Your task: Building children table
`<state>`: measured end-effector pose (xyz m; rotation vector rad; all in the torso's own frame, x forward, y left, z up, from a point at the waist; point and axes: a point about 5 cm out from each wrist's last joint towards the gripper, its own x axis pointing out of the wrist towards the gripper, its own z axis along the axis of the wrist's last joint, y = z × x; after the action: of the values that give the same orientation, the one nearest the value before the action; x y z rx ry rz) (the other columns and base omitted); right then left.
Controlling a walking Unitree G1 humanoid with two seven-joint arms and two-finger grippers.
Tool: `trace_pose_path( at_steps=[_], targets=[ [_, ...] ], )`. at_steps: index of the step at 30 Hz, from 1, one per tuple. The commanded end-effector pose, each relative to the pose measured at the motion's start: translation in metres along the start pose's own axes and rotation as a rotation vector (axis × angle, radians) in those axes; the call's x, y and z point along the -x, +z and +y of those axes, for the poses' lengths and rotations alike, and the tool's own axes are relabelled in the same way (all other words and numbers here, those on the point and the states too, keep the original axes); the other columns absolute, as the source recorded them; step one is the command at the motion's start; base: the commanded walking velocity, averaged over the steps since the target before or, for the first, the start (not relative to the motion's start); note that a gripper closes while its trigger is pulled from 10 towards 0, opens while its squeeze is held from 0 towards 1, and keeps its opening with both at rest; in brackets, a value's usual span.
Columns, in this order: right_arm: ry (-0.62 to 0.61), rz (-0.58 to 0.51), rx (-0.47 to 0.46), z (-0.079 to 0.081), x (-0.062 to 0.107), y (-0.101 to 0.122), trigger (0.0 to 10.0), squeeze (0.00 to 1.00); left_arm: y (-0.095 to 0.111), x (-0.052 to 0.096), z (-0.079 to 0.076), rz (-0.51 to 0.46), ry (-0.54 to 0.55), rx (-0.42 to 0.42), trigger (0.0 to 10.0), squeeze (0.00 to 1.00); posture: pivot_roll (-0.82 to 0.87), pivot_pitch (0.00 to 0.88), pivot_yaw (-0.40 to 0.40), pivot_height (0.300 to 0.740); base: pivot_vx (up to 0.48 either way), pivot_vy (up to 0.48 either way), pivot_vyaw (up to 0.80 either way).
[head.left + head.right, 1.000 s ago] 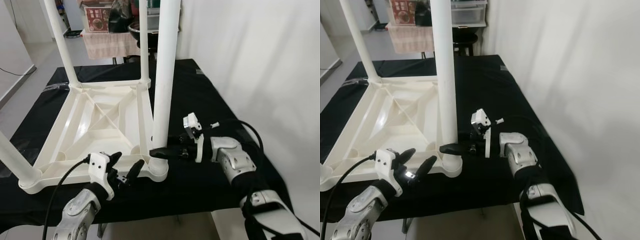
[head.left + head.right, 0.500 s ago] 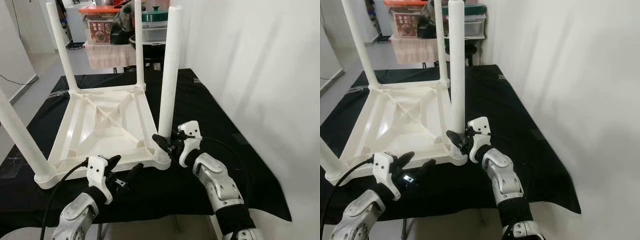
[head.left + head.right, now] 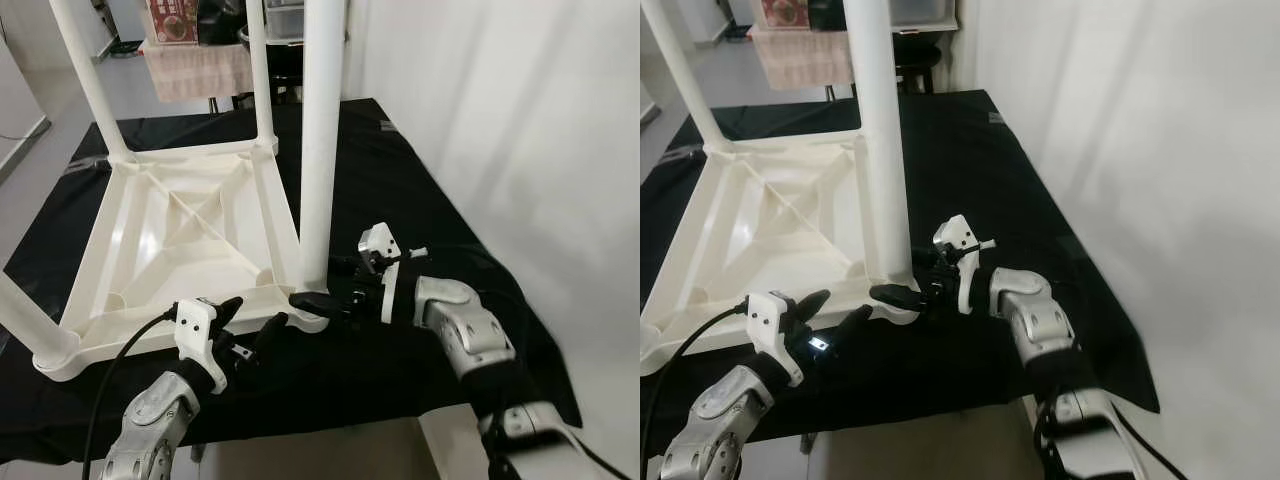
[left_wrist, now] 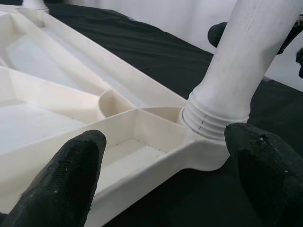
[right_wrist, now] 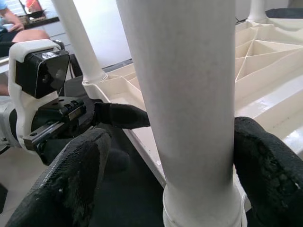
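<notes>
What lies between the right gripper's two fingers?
The near white table leg stands between the fingers of the right gripper, just above its threaded socket on the upturned tabletop. The right wrist view shows this best.

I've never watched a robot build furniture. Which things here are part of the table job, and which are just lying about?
Part of the job:
- upturned white tabletop
- near leg, standing in its corner socket
- right gripper, fingers either side of that leg
- left gripper, open at the tabletop's edge

Just lying about:
- black cloth
- red box behind
</notes>
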<state>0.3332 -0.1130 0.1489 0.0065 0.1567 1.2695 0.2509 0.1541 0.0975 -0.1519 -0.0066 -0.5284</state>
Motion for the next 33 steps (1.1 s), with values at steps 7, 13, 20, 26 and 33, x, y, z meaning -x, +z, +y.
trace_pose_path(
  at_steps=[7, 13, 20, 26, 33],
  targets=[
    [0.101, 0.044, -0.024, -0.006, 0.001, -0.001, 4.8, 0.0, -0.006, -0.001, 0.0, 0.016, 0.008, -0.004, 10.0, 0.0, 0.03, 0.0, -0.033, 0.74, 0.0, 0.0, 0.0],
    [0.108, 0.031, -0.059, -0.02, 0.004, 0.006, 0.0, 0.0, -0.008, 0.0, -0.001, 0.023, 0.008, -0.004, 10.0, 0.0, 0.03, 0.0, -0.032, 0.74, 0.0, 0.0, 0.0],
    [0.064, 0.027, -0.06, -0.021, 0.009, -0.002, 0.0, 0.0, -0.008, 0.001, -0.001, 0.022, 0.008, -0.003, 10.0, 0.0, 0.03, 0.0, -0.031, 0.74, 0.0, 0.0, 0.0],
    [-0.456, 0.039, -0.113, -0.023, 0.006, -0.031, 0.0, 0.0, -0.007, 0.006, -0.001, 0.02, 0.01, -0.006, 10.0, 0.0, 0.03, 0.0, -0.047, 0.74, 0.0, 0.0, 0.0],
    [-0.755, 0.101, -0.23, 0.024, 0.009, -0.066, 0.0, 0.0, -0.004, 0.008, 0.001, 0.021, 0.006, -0.005, 10.0, 0.0, -0.01, 0.0, -0.026, 0.74, 0.0, 0.0, 0.0]
  ],
)
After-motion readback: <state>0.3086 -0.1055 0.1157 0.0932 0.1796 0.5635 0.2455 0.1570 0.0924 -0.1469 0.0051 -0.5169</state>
